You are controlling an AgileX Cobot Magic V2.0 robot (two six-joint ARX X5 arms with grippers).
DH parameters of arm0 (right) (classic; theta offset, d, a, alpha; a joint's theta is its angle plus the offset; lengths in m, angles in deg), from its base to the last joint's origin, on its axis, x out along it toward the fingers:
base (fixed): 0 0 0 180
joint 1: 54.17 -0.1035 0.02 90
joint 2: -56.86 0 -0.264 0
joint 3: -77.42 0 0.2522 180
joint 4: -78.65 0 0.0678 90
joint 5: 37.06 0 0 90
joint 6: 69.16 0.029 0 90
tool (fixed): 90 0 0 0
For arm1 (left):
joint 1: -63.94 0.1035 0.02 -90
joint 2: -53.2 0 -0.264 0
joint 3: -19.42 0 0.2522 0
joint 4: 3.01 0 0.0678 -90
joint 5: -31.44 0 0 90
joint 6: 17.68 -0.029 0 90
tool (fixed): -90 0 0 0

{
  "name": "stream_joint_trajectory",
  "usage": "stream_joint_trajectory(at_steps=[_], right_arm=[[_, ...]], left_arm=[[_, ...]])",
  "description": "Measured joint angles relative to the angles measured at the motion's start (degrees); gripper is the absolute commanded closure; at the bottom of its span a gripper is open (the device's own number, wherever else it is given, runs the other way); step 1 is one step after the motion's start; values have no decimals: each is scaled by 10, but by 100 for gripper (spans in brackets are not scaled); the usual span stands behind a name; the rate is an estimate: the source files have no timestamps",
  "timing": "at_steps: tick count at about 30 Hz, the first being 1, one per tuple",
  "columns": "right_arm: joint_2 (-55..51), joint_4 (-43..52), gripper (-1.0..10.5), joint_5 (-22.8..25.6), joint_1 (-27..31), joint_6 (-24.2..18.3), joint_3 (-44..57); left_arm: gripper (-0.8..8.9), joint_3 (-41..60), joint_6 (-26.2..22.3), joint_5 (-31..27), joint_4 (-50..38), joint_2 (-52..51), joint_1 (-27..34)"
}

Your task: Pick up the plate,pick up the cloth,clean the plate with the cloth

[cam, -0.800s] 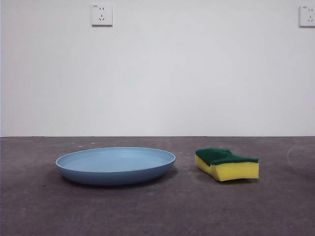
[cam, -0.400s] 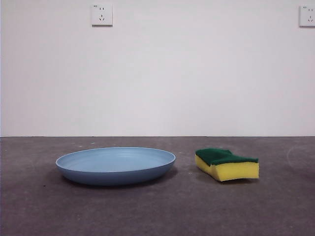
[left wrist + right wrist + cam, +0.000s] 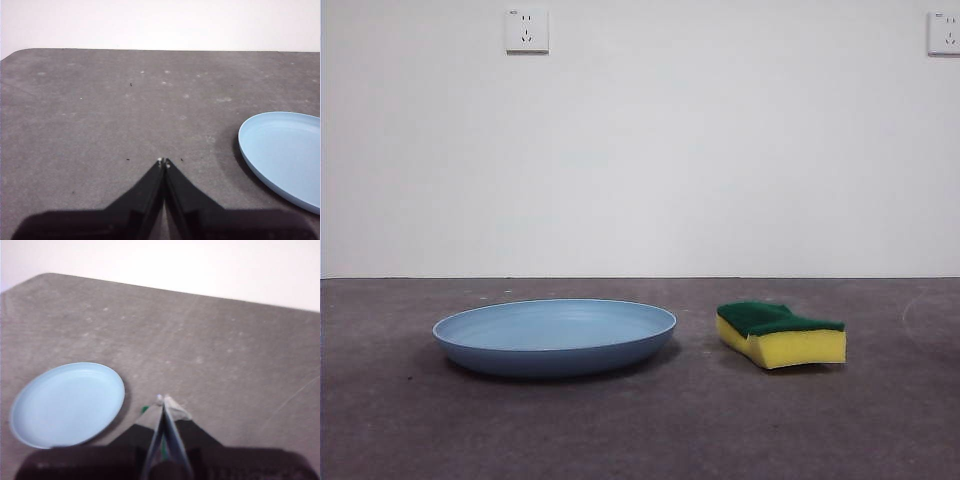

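A: Anything change? 
B: No. Plate (image 3: 555,337) and sponge (image 3: 781,334) sit as before on the counter (image 3: 640,430), sponge at the plate's 3 o'clock, near but apart. Nothing picked up, task not started.
A: Grippers? 
B: Left gripper (image 3: 164,162) fingers together, empty, above bare counter beside the plate. Right gripper (image 3: 162,400) fingers together too, over the sponge.
A: Room? 
B: Grey scuffed counter, white wall (image 3: 640,150), two sockets (image 3: 527,30).
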Motion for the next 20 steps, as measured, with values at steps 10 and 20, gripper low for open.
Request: stream_joint_trajectory(at_steps=[10, 20], right_arm=[[-59, 11, 945, -197, 237, -36, 54], [-216, 148, 945, -273, 372, -37, 238]], left_arm=[[816, 0, 0, 0, 0, 0, 0], [816, 0, 0, 0, 0, 0, 0]])
